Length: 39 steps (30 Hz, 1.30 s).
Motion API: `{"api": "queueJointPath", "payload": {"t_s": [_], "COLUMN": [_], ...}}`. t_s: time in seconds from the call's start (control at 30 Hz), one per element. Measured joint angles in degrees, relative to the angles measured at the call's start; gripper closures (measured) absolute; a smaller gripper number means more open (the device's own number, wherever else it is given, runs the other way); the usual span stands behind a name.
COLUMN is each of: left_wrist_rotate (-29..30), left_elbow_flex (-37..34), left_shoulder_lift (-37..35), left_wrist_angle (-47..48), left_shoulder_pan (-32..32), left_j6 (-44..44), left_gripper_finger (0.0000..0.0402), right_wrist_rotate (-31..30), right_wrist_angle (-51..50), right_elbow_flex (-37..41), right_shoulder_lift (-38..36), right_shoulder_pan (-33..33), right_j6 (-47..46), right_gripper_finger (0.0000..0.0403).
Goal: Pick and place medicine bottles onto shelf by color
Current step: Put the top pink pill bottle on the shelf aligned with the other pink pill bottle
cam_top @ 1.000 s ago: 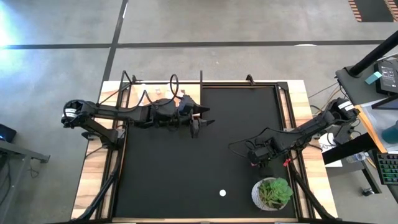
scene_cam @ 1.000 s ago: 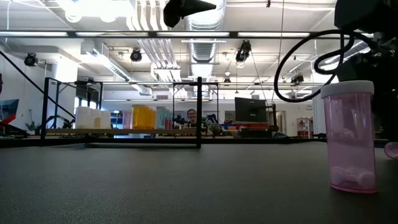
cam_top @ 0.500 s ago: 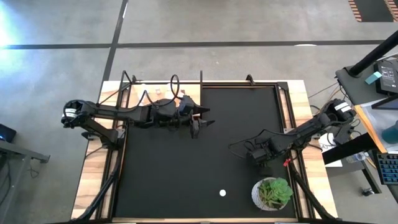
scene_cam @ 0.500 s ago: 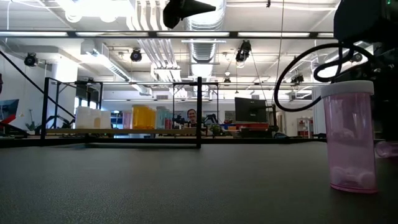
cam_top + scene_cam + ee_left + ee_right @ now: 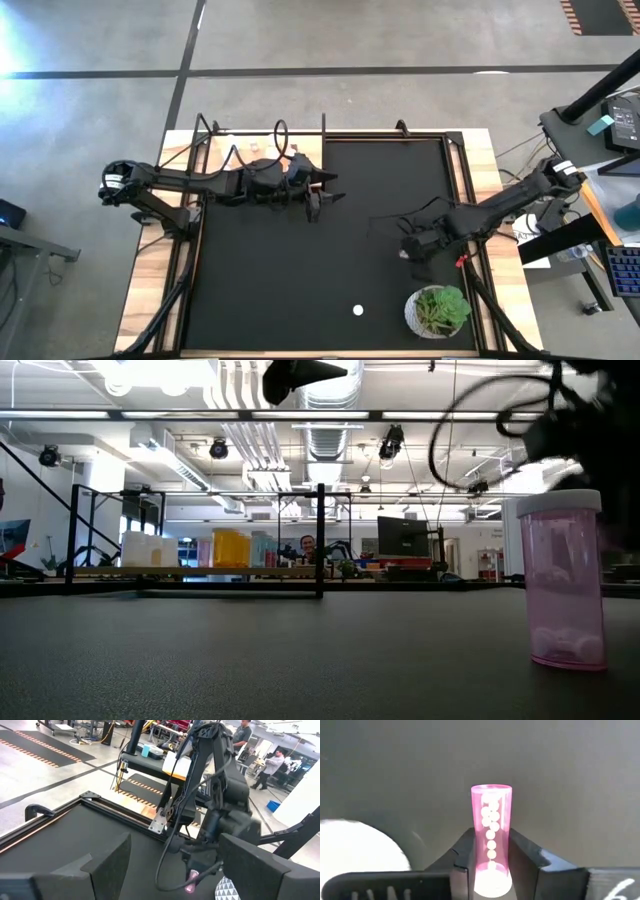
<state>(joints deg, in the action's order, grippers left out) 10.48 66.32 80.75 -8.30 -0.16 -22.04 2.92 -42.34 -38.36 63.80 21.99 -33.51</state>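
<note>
My right gripper [image 5: 415, 250] hangs over the mat's right side, just beyond the plant, shut on a pink see-through medicine bottle [image 5: 491, 820] with white pills inside. A second pink bottle [image 5: 565, 580] with a white cap [image 5: 358, 311] stands upright on the mat near the front edge. The shelf [image 5: 200, 572], a light-wood board with black posts, sits at the mat's far left and carries white and orange bottles. My left gripper [image 5: 325, 190] hovers open beside the shelf, with nothing between its fingers [image 5: 107, 862]. My right gripper pinches the pink bottle between its two fingers [image 5: 463, 855] by the sides near one end [image 5: 491, 865]. The fingers slant steeply down from above and cross the bottle. Its other end [image 5: 491, 790] sticks out to the side of the fingers, off the surface.
A green plant in a white pot [image 5: 438, 310] stands at the mat's near right corner, close to my right gripper. Cables loop from the right arm [image 5: 400, 215]. The middle of the black mat [image 5: 300, 270] is bare.
My right gripper has shut on the pink bottle and risen. The bottle, which lay low on the mat at the right edge of the low view, has been lifted out of that view. My left arm has kept still.
</note>
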Motion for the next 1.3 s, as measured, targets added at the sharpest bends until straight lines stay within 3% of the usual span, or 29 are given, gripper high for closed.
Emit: {"api": "queueJointPath", "payload": {"t_s": [0.27,0.43,0.57,0.9,1.13,1.3], "left_wrist_rotate": [-1.2,-4.2,-4.4,-4.3,-4.2,-2.5], "left_elbow_flex": [0.0,0.1,0.1,0.3,0.7,2.5], "left_shoulder_lift": [0.0,0.0,0.0,0.0,0.0,0.0], "left_wrist_angle": [-2.6,-9.5,-16.5,-33.4,-44.6,-46.2], "left_shoulder_pan": [0.0,-0.1,-0.2,-0.2,-0.2,-0.2], "left_j6": [4.1,14.1,25.5,49.9,51.0,51.5], "left_gripper_finger": [0.0116,0.0116,0.0116,0.0116,0.0116,0.0116], "right_wrist_rotate": [-10.4,-20.6,-27.1,-27.6,-27.0,-26.9], "right_wrist_angle": [0.8,2.0,8.6,31.1,45.0,50.4], "right_elbow_flex": [-9.4,-17.9,-25.2,-37.6,-43.5,-48.0], "right_shoulder_lift": [-5.9,-6.7,-6.1,-1.2,3.6,7.9], "right_shoulder_pan": [-4.4,-8.7,-12.0,-17.2,-18.9,-20.0], "right_j6": [-3.1,-3.6,-0.7,12.5,21.2,21.7], "right_gripper_finger": [0.0326,0.0326,0.0326,0.0326,0.0326,0.0326]}}
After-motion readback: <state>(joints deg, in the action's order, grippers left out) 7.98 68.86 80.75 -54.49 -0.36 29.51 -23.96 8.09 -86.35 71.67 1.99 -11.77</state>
